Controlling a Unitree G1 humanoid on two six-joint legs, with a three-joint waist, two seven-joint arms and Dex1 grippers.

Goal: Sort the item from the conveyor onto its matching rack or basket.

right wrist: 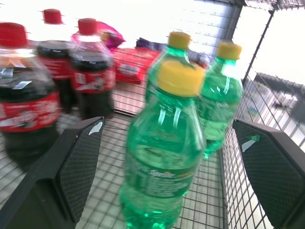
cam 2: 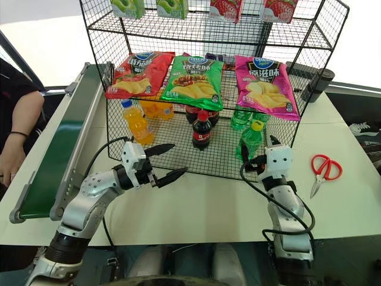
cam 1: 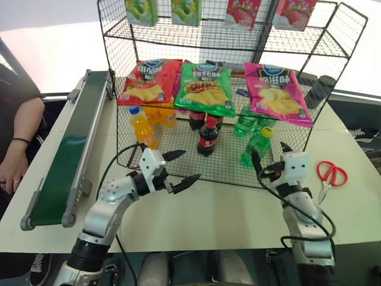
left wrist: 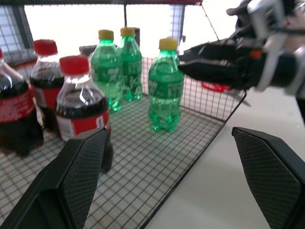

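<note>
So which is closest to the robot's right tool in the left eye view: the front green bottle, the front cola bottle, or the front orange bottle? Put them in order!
1. The front green bottle, standing in the wire basket right in front of the right tool.
2. The front cola bottle, in the basket's middle.
3. The front orange bottle, at the basket's left end, toward the conveyor.

Green soda bottle [cam 1: 258, 147] upright in basket tier [cam 1: 178, 162]
</note>
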